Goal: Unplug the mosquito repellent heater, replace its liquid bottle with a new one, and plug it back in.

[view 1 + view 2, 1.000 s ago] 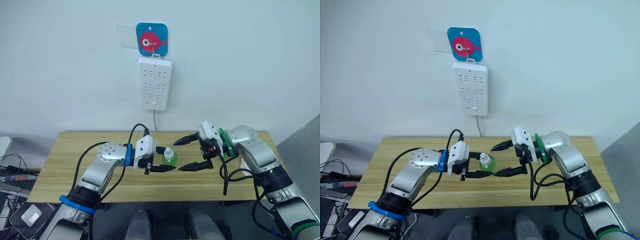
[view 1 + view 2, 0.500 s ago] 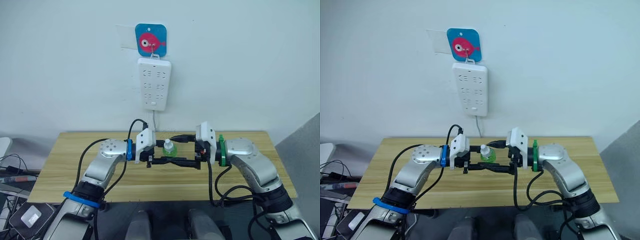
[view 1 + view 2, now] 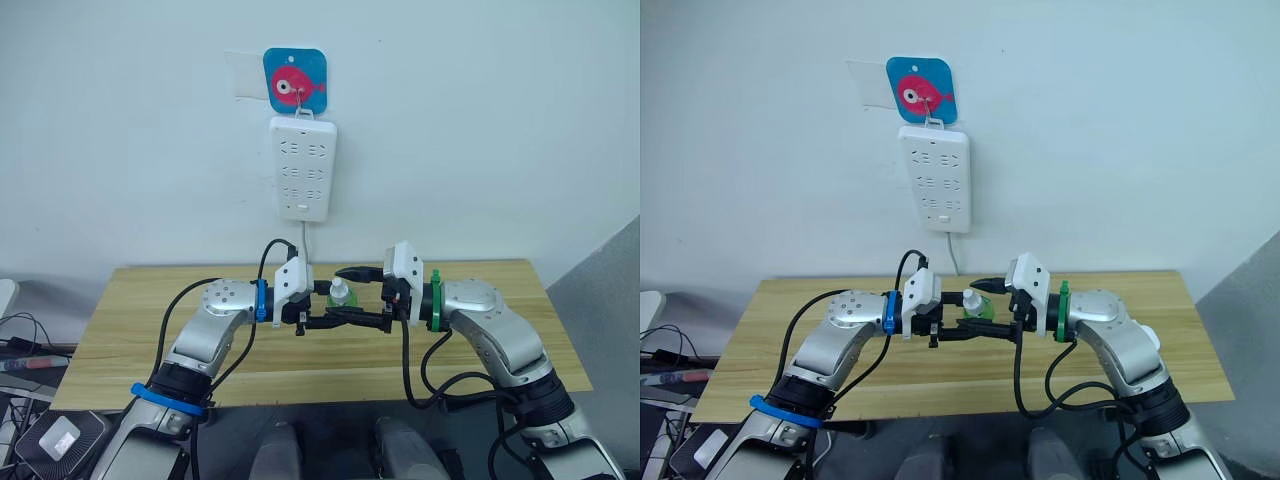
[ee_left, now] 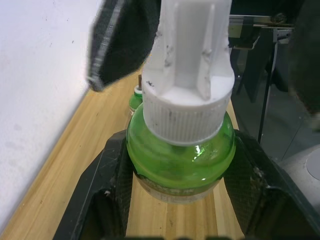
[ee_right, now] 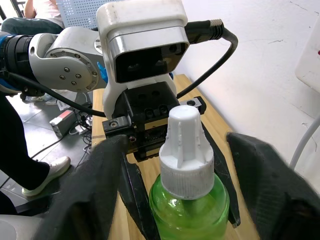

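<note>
Here, above the bench [image 3: 130, 330], the left gripper [image 4: 177, 165] is clamped on the green bottle [image 4: 180, 155] while the right gripper [image 5: 180, 150], fingers spread, straddles its white cap [image 5: 184, 145]; an off-centre closing could tip or twist the bottle loose, far below the wall strip [image 3: 303, 168].

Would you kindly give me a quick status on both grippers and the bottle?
Left gripper shut on green liquid bottle with white ribbed cap. Right gripper open around cap. Nothing blocking.
</note>
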